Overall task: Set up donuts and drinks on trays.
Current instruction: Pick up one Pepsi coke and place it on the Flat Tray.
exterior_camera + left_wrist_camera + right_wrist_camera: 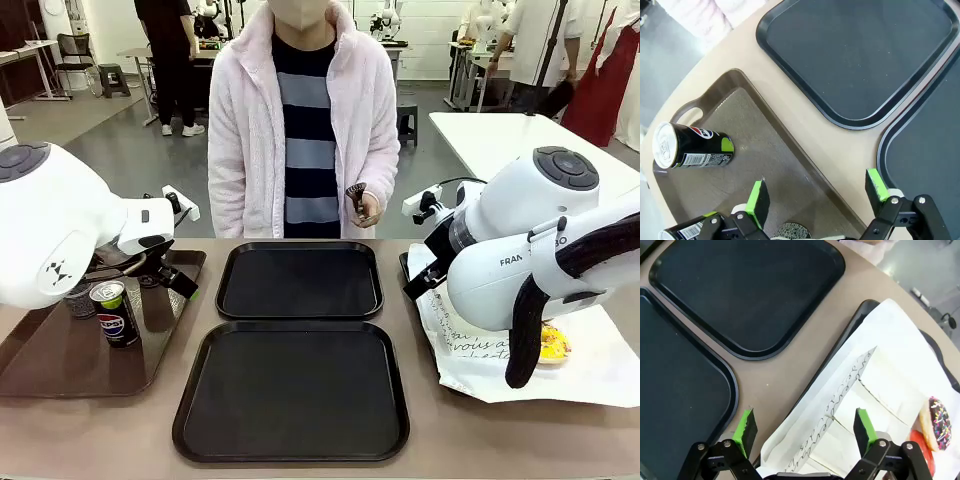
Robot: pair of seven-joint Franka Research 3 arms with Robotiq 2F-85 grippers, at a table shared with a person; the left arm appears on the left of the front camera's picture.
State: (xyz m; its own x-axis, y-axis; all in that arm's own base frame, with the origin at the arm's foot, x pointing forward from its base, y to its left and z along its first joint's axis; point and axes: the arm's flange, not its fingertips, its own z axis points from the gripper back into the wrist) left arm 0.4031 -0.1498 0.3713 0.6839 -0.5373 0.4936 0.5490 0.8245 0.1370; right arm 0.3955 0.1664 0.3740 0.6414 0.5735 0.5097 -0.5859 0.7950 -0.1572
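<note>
Two robot arms flank a table [430, 440] in the front view, with a person [300, 120] standing at top centre. Two black trays lie mid-frame, the far tray [300, 280] above the near tray [292, 390]. One brown tray [50, 360] at lower left carries three drinks in the left wrist view: a Pepsi can [690, 146] at left, a second can [682, 231] in the bottom-left corner, and a speckled grey drink at the bottom edge. One paper-lined tray [862, 307] sits on the right of the right wrist view, with a chocolate donut [939, 422] and a red donut [920, 450] at lower right. The front view adds a yellow donut [553, 343]. The left gripper [816, 189] is spread wide over the brown tray's rim, holding nothing. The right gripper [804, 422] is spread wide over the paper, gripping nothing.
</note>
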